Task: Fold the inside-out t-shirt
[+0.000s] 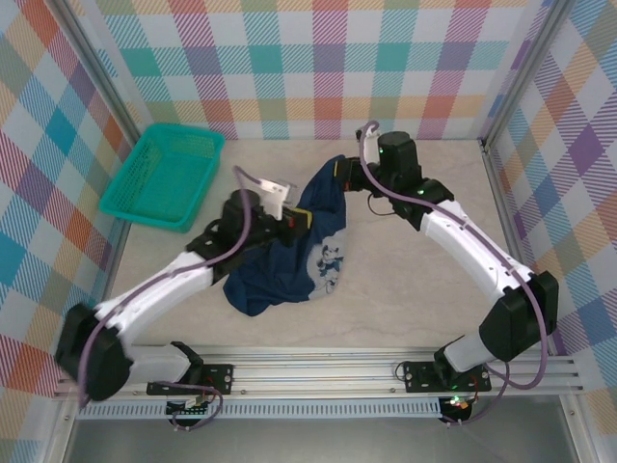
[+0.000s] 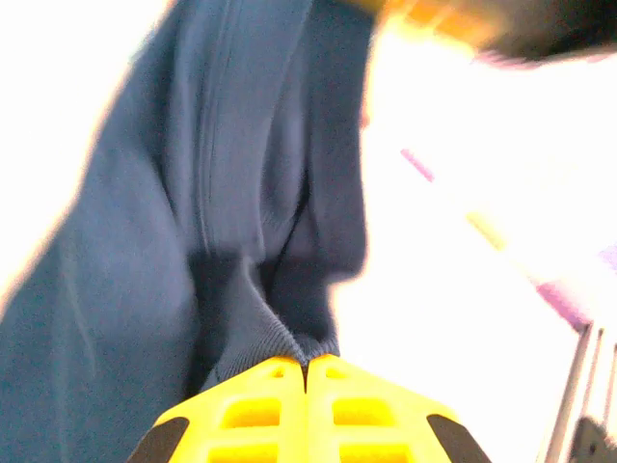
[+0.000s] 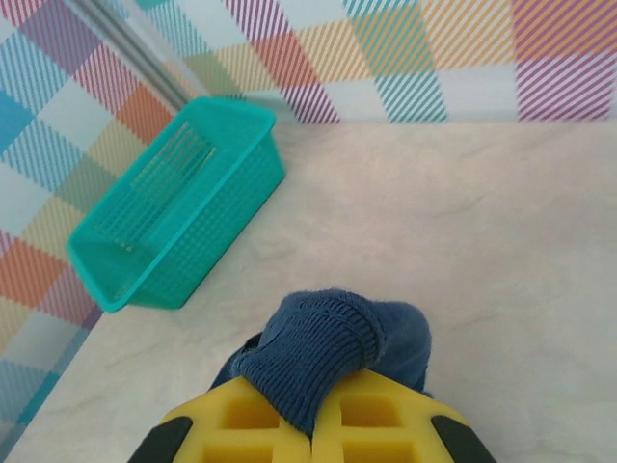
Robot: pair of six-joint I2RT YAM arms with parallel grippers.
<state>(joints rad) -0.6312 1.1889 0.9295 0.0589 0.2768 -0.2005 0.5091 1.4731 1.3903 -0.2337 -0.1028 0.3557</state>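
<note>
1. Table (image 1: 386, 289) — pale top, lay beneath both claws.
2. Inside-out t-shirt (image 1: 289, 265) — dark navy, bunched, not folded. It was strung between the two claws, its bulk sagging to the table below and nearward of the left one. A pale print showed on it.
3. Basket (image 3: 193, 241) — teal mesh, well apart, ahead and left of the right claw.
4. Left gripper (image 2: 306, 371) — yellow jaws closed tight, pinching a ribbed edge of the shirt at their tips.
5. Right gripper (image 3: 313, 439) — jaws closed on a ribbed fold that bulged past the tips.
6. Step, as judged: lifting to spread, with folding not begun. Next calls for opening the right claw and regripping the cloth with it.
</note>
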